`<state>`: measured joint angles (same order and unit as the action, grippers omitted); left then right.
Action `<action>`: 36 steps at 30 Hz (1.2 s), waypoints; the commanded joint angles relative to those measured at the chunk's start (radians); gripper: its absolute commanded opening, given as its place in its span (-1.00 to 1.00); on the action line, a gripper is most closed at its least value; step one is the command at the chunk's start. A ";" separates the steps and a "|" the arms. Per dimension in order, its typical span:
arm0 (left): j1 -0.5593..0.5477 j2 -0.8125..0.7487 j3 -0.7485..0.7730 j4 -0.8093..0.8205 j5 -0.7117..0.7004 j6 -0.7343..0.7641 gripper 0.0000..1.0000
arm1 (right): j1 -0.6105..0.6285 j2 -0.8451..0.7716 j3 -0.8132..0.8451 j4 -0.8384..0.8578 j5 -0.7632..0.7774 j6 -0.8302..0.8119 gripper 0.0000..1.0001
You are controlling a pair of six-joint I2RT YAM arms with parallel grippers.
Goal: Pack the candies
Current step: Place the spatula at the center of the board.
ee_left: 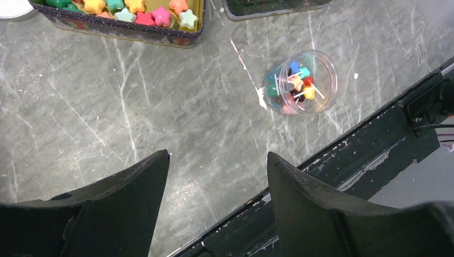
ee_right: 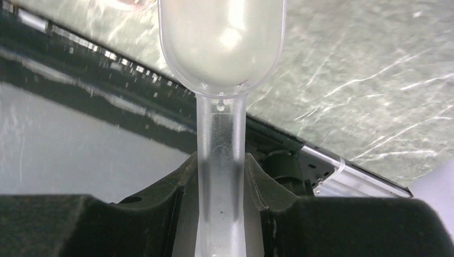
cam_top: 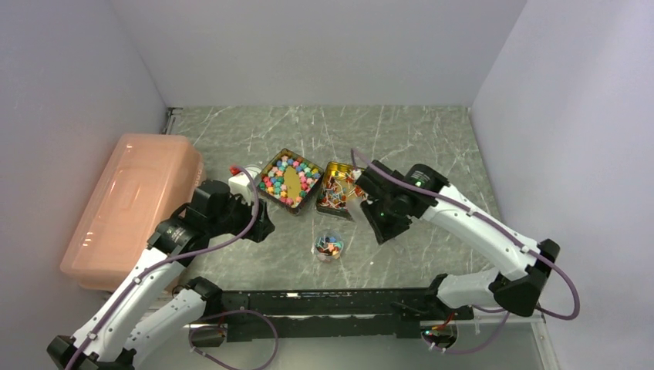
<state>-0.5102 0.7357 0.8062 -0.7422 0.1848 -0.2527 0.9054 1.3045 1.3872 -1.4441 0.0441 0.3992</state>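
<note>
- The left fingers (ee_left: 123,203) are spread wide apart above the grey bench (ee_left: 80,107).
- The right fingers (ee_right: 160,214) pinch the handle of a clear scoop (ee_right: 221,43).
- The candies (cam_top: 308,171) lie in a gold tin (cam_top: 275,200) in the middle of the bench.
- Small sticks with coloured heads (cam_top: 337,193) fill a second tin (cam_top: 324,185) just beside it.
- A small clear jar (ee_left: 301,82) with coloured bits inside stands near both tins.
- A big pink box (cam_top: 131,208) sits at the left.

Lab booth w/ white walls (cam_top: 324,46).
</note>
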 commanded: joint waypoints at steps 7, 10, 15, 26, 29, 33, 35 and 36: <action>-0.001 0.014 0.005 0.017 -0.015 -0.005 0.45 | -0.148 -0.127 -0.105 0.226 0.240 0.051 -1.00; -0.001 0.014 0.007 0.015 -0.023 -0.004 0.45 | -0.196 -0.143 -0.155 0.310 0.258 0.042 -1.00; 0.001 0.014 0.007 0.017 -0.024 -0.004 0.45 | -0.285 -0.160 -0.247 0.457 0.287 0.034 -1.00; 0.009 0.042 0.007 0.017 -0.024 -0.002 0.43 | -0.405 -0.105 -0.466 0.774 0.340 0.021 -1.00; 0.009 0.051 0.007 0.018 -0.022 -0.001 0.43 | -0.426 -0.072 -0.520 0.857 0.340 0.017 -1.00; 0.011 0.066 0.011 0.013 -0.030 0.000 0.42 | -0.469 -0.022 -0.583 0.931 0.330 0.025 -1.00; 0.011 0.068 0.016 0.008 -0.045 -0.002 0.42 | -0.490 -0.008 -0.612 0.982 0.313 0.022 -1.00; 0.013 0.068 0.015 0.009 -0.048 -0.002 0.42 | -0.500 0.004 -0.622 1.000 0.313 0.021 -1.00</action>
<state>-0.5045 0.8021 0.8062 -0.7448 0.1623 -0.2523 0.4412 1.2907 0.7979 -0.5934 0.3466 0.4259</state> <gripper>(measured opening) 0.713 0.320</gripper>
